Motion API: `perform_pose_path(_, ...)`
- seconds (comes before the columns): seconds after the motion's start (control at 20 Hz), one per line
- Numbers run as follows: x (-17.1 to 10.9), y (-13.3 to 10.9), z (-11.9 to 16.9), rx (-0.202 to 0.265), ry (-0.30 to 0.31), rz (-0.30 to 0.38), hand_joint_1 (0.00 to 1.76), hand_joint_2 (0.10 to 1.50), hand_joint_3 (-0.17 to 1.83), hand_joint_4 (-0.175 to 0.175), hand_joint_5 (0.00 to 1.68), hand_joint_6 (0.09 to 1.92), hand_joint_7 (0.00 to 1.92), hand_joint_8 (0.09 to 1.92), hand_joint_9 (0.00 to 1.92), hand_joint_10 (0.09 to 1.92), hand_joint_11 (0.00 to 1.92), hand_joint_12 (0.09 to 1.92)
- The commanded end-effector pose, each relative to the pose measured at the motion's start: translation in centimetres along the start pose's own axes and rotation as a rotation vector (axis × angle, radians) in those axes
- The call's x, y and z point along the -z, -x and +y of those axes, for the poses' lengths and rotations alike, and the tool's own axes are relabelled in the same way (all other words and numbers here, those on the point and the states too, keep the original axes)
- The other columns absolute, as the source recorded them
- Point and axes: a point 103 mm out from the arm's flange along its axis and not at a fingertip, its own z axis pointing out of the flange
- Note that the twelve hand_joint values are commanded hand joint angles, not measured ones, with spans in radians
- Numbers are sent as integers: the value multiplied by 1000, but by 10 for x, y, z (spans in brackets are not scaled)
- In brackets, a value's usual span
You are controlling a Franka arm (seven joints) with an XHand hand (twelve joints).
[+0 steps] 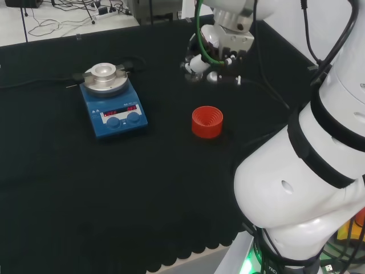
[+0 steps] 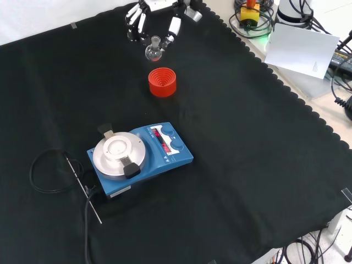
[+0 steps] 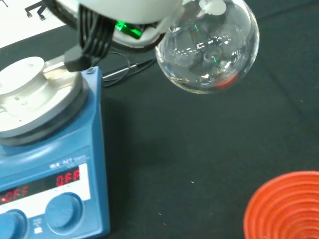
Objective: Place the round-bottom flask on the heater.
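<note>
Blue heater (image 2: 144, 157), silver top; red ribbed stand (image 2: 163, 81); black cloth (image 2: 247, 165).

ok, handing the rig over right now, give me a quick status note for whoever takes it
Hand: shut on the clear glass round-bottom flask, held up off the black cloth.
Red ribbed ring stand: on the cloth, nothing on it, just in front of the flask in the front view.
Blue heater with round silver top plate: nearer the camera in the front view, nothing on the plate.
Done: flask is off the stand and in the hand.
Left: carry the flask over to the heater, set it on the plate, release.
</note>
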Motion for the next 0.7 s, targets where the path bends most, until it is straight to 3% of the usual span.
perform_pose_path(0.05, 3, -36, 15, 27, -38, -5, 1096, 685, 690, 175, 1172, 864, 599, 647, 794, 518, 421, 1306)
perform_pose_path(0.7, -1, -118, 82, 100, -64, -3, 1097, 684, 689, 175, 1175, 858, 603, 648, 794, 518, 424, 1304)
